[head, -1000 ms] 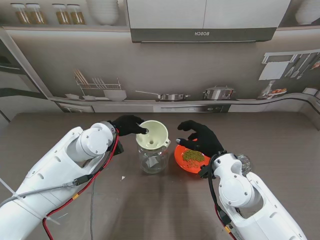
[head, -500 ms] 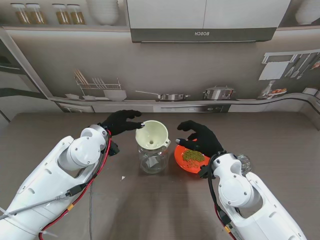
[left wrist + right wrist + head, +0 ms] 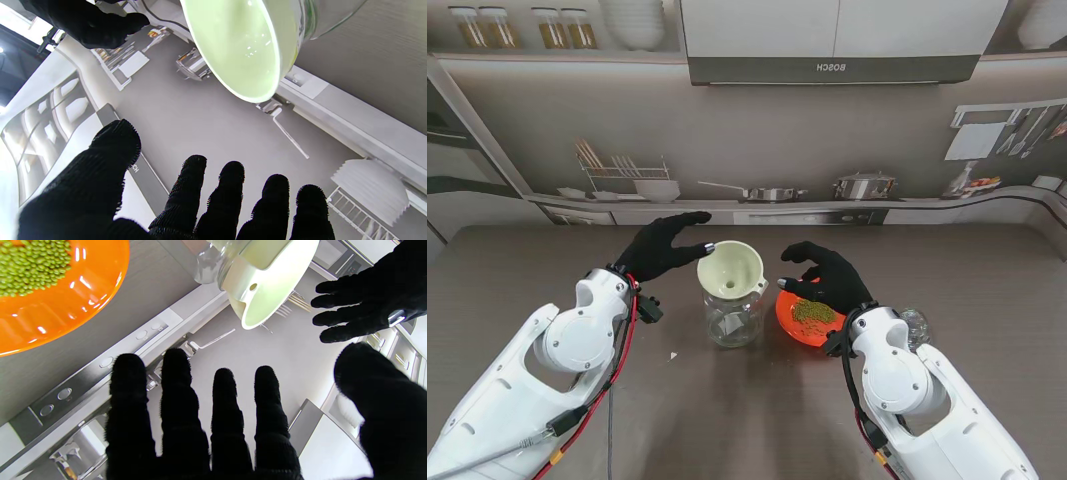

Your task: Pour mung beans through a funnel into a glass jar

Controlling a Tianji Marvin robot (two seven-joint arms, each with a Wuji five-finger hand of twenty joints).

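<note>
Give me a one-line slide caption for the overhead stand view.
Funnel seated in glass jar, both robot hands open, orange bowl of beans waiting.

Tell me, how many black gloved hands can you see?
2. The left hand hovers open beside the funnel; the right hand is open over the orange bowl.

the word "bosch" is on the hood point(image 3: 832, 68) over the stove, and it looks flipped backwards.
</note>
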